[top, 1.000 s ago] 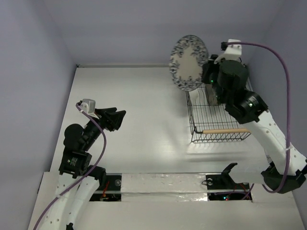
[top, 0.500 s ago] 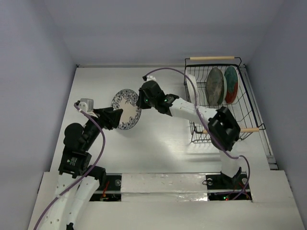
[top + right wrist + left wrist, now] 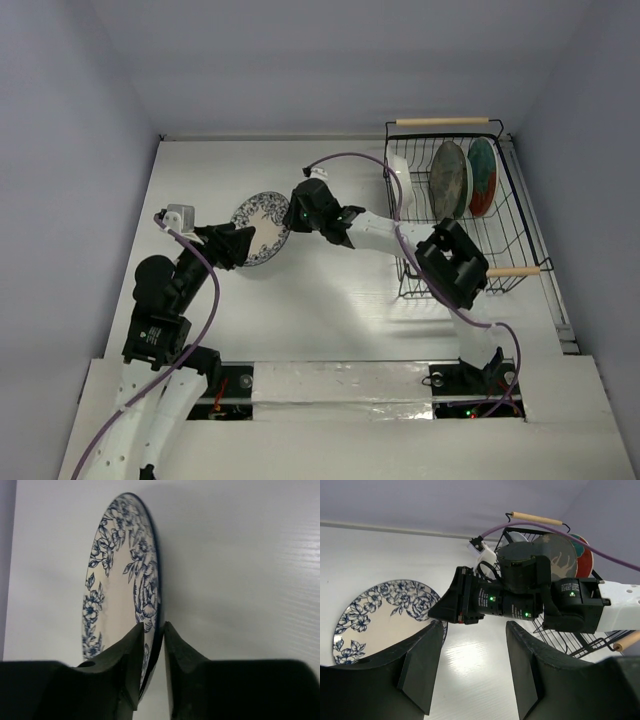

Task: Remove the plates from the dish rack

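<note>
The white plate with the blue floral rim (image 3: 262, 225) (image 3: 375, 615) (image 3: 120, 570) rests low on the table left of centre. My right gripper (image 3: 288, 222) (image 3: 436, 614) (image 3: 154, 625) straddles its right rim, with a thin gap on each side of the rim. Just left of the plate hovers my left gripper (image 3: 238, 244) (image 3: 475, 625), open and empty. The black wire dish rack (image 3: 500, 215) (image 3: 560, 635) stands at the back right. In it stand a dark grey plate (image 3: 449, 180) (image 3: 560, 562), a red-and-teal plate (image 3: 482, 175) and a pale plate (image 3: 398, 190) seen edge-on.
The right arm (image 3: 400, 235) stretches from the rack across the middle of the table, its purple cable looping above it. The rack's wooden handles (image 3: 445, 122) run along its far and near ends. Walls close in the table at the back and both sides.
The right arm carried the floral plate from above the rack down and left to the table beside my left gripper. Its jaws have loosened on the rim. The left gripper stayed put.
</note>
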Tool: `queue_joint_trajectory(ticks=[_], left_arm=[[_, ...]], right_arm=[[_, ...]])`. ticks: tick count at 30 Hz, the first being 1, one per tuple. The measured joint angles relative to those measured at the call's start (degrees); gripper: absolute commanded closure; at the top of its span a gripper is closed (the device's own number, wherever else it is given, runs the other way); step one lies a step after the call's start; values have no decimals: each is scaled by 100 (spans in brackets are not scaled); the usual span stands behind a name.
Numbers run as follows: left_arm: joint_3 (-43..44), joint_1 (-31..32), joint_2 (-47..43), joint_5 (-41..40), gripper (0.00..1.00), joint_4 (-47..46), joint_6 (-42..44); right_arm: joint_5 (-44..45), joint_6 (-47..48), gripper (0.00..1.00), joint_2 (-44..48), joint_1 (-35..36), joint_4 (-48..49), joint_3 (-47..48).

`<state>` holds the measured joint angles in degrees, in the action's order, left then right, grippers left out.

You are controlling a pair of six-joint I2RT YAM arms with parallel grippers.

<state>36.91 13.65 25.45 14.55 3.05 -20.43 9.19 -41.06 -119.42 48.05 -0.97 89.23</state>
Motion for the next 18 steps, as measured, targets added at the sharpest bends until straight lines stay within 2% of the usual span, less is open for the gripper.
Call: queue_joint_trajectory(ticks=[2,6,7,10,15,18], left_arm=[[0,-7,2,0,51,-2,0],[0,-24,4,0,51,-2,0],[0,-26,4,2,51,0,0],[0,-35,4,2,51,0,0],[0,-63,2,2,51,-2,0],[0,-63,2,4,50,-2,0]], right_arm=[[37,-33,62,0,0,33,-122],[140,-74,41,28,2,144,-452],[166,-57,31,46,2,127,-529],[282,31,18,160,2,142,-741],[560,280,13,761,2,50,-949],[813,553,14,1370,2,-101,-994]])
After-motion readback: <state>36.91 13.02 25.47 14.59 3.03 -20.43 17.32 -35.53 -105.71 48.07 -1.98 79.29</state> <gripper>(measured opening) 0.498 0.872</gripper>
